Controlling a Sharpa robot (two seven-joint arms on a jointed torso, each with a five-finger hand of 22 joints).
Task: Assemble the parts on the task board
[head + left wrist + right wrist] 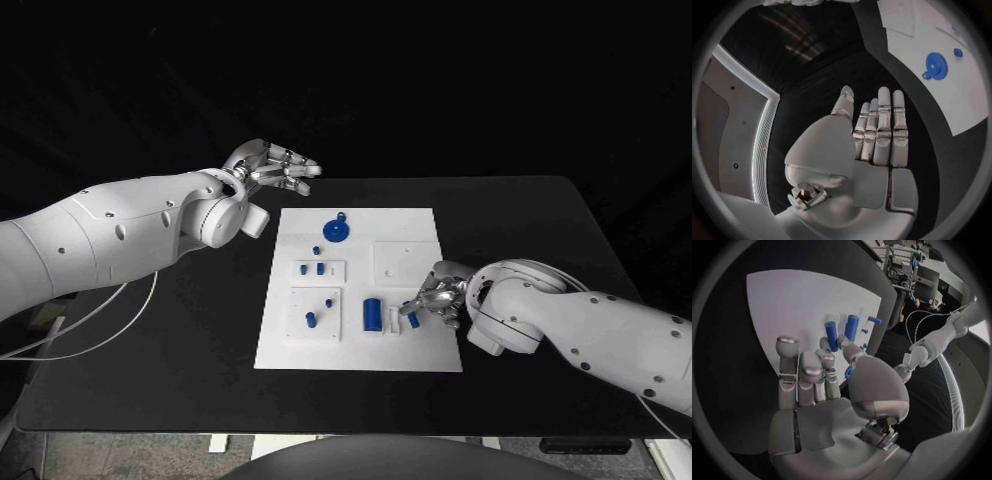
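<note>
1. Over at the board's [418,350] right edge, near side, the right hand [440,296] hovers, fingertips down over the white surface.
2. That hand pinches a small blue peg [414,320]; the right wrist view shows a sliver of blue [848,372] between thumb and fingers, the other fingers bent and close together.
3. Just left of it is a blue cylinder [372,314] on the board; the wrist view has them side by side, cylinder [832,335] and peg [851,327].
4. Off the board's far left corner the left hand [274,167] hangs above the black table [173,350], holding nothing.
5. Its fingers [882,127] are straight and side by side, thumb set a little apart, palm bare.
6. A blue gear [336,232] lies on the board's far part, well apart from the left hand; the left wrist view catches it too [936,65].
7. Small blue pieces stand in the left-side plates: two [309,268] in the upper one, two more [312,319] in the lower.
</note>
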